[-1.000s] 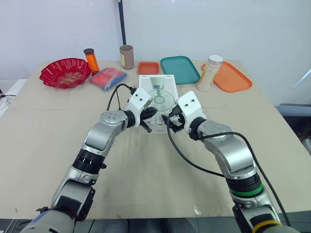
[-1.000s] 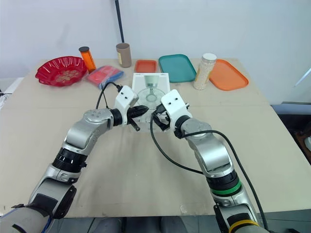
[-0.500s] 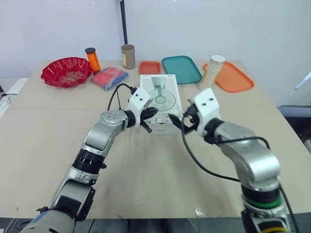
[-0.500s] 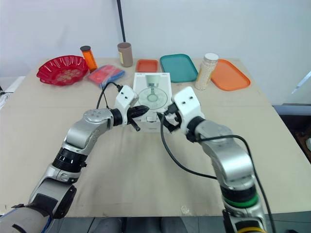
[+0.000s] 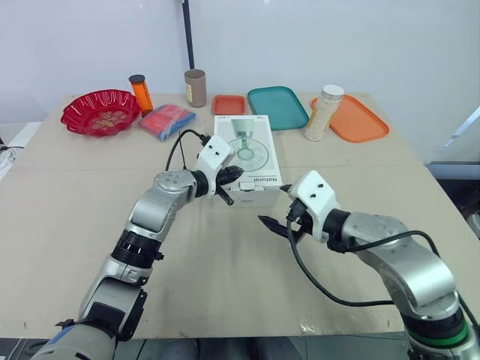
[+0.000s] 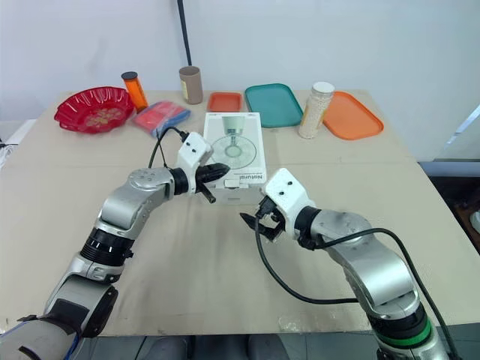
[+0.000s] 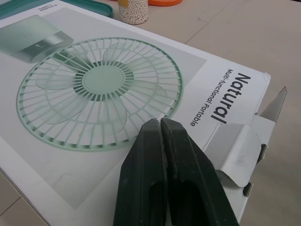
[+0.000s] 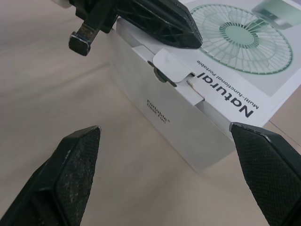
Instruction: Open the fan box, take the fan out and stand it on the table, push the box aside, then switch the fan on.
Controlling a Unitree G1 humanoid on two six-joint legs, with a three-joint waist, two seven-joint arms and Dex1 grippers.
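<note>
One fan box (image 5: 247, 154) lies flat, its long axis from 12 to 6 o'clock. The left gripper (image 7: 157, 123) is closed and empty over its 6 o'clock end; the right gripper (image 5: 276, 225) is wide open and empty.

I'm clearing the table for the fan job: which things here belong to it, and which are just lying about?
For the job: fan box, left hand, right hand.

Lying about: red bowl, orange bottle, red and blue packet, brown tube, small orange tray, teal tray, jar of white beads, large orange tray.
</note>
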